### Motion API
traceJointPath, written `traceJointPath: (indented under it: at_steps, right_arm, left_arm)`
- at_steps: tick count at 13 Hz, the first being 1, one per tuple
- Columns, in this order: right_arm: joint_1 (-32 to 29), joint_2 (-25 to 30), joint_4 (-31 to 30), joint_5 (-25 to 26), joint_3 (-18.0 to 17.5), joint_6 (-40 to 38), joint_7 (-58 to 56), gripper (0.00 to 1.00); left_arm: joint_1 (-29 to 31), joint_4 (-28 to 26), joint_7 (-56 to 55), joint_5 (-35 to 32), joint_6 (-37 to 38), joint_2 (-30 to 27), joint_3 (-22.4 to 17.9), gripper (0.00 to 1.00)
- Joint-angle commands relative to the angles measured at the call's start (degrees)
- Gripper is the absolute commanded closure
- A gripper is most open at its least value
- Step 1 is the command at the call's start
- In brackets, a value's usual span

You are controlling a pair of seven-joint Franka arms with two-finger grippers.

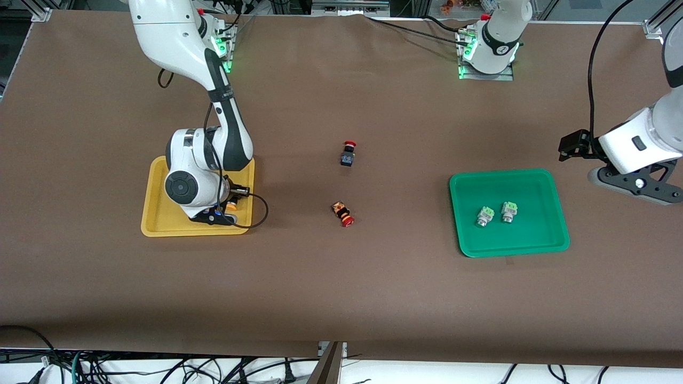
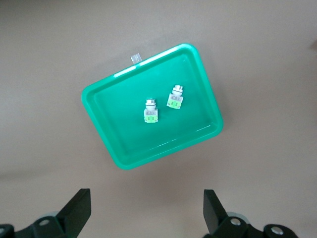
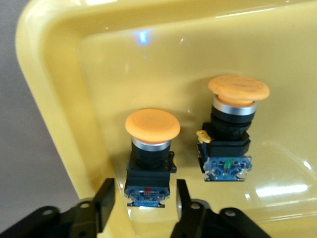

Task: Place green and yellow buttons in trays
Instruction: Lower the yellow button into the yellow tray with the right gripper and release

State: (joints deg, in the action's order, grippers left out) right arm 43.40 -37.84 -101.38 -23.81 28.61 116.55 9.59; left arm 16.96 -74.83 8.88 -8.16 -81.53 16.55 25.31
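The yellow tray (image 1: 160, 224) lies toward the right arm's end of the table. My right gripper (image 1: 221, 213) is low in it. In the right wrist view two yellow buttons stand in the yellow tray (image 3: 59, 99). My right gripper (image 3: 143, 203) is open, its fingers either side of one button's (image 3: 151, 153) base with small gaps. The other button (image 3: 232, 129) stands beside it. The green tray (image 1: 539, 186) holds two green buttons (image 1: 484, 216) (image 1: 508, 212). My left gripper (image 1: 637, 184) hangs open and empty above the table beside the green tray (image 2: 99, 89); both buttons (image 2: 150, 111) (image 2: 175, 97) show below my left gripper (image 2: 146, 208).
Two red-capped dark switches lie mid-table between the trays, one (image 1: 348, 153) farther from the front camera, one (image 1: 343, 213) nearer. Cables trail from the right arm's wrist over the yellow tray's rim.
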Motion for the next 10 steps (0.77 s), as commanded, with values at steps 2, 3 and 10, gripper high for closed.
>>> traceJointPath:
  at_steps: [2,3,10]
  right_arm:
    - [0.63,5.31,0.92,0.25,-0.13,-3.51,1.65,0.05]
    - [0.72,6.28,1.53,0.43,-0.13,-3.61,2.36,0.03]
    - [0.98,21.55,1.8,8.32,0.22,-12.38,2.98,0.01]
  left_arm:
    - [-12.64,-13.37,-4.03,8.07,-9.14,-12.56,-20.45,0.0]
    - [-14.57,-17.76,-4.13,8.08,-10.74,-15.9,-22.39,0.0]
    - [-15.29,-18.42,-3.95,7.9,-10.05,-15.58,-24.6,0.0]
